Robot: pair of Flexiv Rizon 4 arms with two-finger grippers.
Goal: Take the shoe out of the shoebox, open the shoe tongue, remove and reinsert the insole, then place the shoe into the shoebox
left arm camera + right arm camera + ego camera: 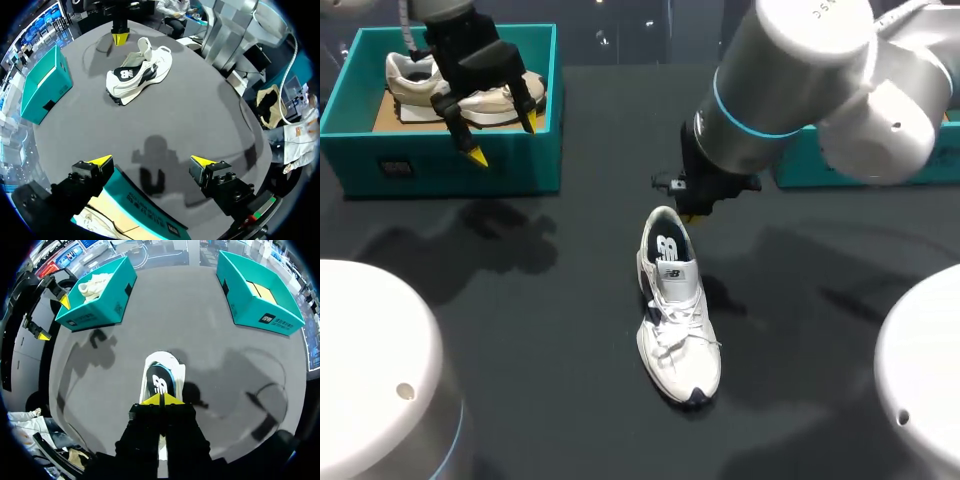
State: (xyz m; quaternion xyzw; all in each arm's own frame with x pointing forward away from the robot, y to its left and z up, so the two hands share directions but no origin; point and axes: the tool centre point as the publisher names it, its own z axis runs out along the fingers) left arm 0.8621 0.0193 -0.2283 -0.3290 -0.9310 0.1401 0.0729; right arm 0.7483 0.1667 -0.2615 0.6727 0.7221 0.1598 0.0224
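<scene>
1. the right gripper had its two yellow tips pressed together with no visible gap, directly over the heel end of the shoe. whether the tips pinched anything could not be told.
2. the shoe stood upright on the table, outside both boxes. its toe end ran back beneath the right gripper's body.
3. the insole lay seated inside the shoe, just ahead of the closed tips. the tongue lay further toward the toe, over the laces.
4. the left gripper was spread wide and held nothing. it hung over the wall of the occupied shoebox, which held a second shoe, and was well apart from the shoe on the table.
5. a second shoebox stood ahead of the right gripper and to one side, well apart.
6. judged step: insole handling at the heel, with return to a shoebox not yet done.
7. hazard: closed tips lowered onto the insole would likely push it deeper instead of catching its edge.
8. hazard: nothing braced the shoe. a pull on the insole could lift, tip or drag the whole shoe, since the left gripper was too far off to steady it.
9. hazard: a grip on the heel collar instead of the insole would move the shoe and leave the insole seated.
10. hazard: a tongue not held open could trap the insole's front end and fold it.
</scene>
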